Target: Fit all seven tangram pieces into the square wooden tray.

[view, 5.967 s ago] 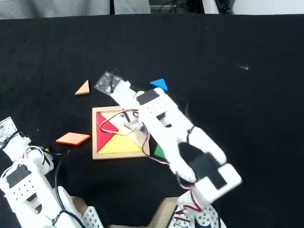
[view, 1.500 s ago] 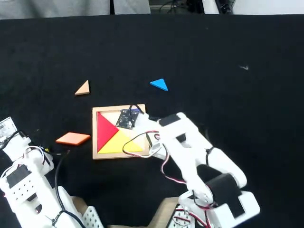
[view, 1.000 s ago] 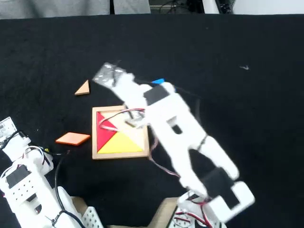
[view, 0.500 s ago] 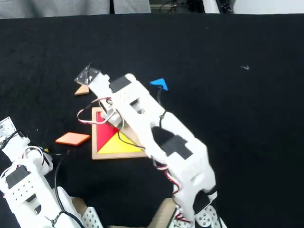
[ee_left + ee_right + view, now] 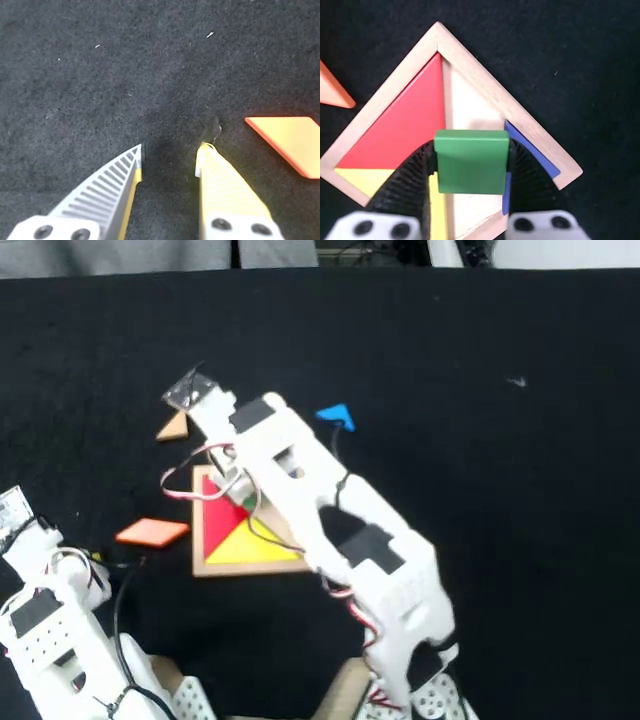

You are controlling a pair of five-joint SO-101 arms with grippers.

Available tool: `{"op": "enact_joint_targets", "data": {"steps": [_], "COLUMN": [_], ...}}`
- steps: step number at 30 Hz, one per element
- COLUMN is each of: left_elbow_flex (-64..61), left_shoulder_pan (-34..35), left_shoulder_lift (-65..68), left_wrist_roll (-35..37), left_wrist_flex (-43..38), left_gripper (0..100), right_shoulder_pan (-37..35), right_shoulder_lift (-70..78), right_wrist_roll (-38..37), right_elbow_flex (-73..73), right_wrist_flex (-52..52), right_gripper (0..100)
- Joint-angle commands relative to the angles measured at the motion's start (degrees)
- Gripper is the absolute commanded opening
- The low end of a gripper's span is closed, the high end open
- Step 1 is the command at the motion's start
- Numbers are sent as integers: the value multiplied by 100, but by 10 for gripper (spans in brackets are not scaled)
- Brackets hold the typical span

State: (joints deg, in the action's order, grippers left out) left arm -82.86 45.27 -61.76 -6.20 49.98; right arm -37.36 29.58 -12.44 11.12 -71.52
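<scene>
The square wooden tray (image 5: 485,80) holds a red triangle (image 5: 405,130), a yellow triangle (image 5: 362,180) and a dark blue piece (image 5: 532,157); part of its floor is bare. My right gripper (image 5: 470,150) is shut on a green square (image 5: 470,162), held just above the tray's middle. In the high view that arm stretches over the tray (image 5: 245,568) from the near side. An orange parallelogram (image 5: 152,532) lies left of the tray, a tan triangle (image 5: 173,427) behind it, a blue triangle (image 5: 336,418) behind right. My left gripper (image 5: 170,150) stands open over bare cloth beside the parallelogram (image 5: 292,142).
Black cloth covers the whole table. The left arm (image 5: 45,615) sits at the near left corner. The right arm's base (image 5: 400,660) is at the near edge, and its links cover the tray's right half in the high view.
The right gripper dipped at the tray's right edge, where the green square lay, then rose and swung left over the tray with it. Little moved in the last half second. The left arm stayed put.
</scene>
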Motion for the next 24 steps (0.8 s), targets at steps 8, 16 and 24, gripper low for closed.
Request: {"op": "enact_joint_targets", "data": {"steps": [8, 16, 24], "left_elbow_flex": [110, 110, 110], "left_shoulder_pan": [-66, -66, -66], "left_shoulder_lift": [-79, -79, -79], "left_wrist_roll": [44, 44, 44], "left_wrist_flex": [-62, -62, -70], "left_gripper": [188, 188, 188], "right_shoulder_pan": [-237, -290, -281], "right_shoulder_lift": [13, 303, 277], "right_wrist_roll": [53, 53, 53], "right_elbow_flex": [312, 549, 681], "right_wrist_flex": [-44, -167, -334], "right_gripper": [144, 201, 224]}}
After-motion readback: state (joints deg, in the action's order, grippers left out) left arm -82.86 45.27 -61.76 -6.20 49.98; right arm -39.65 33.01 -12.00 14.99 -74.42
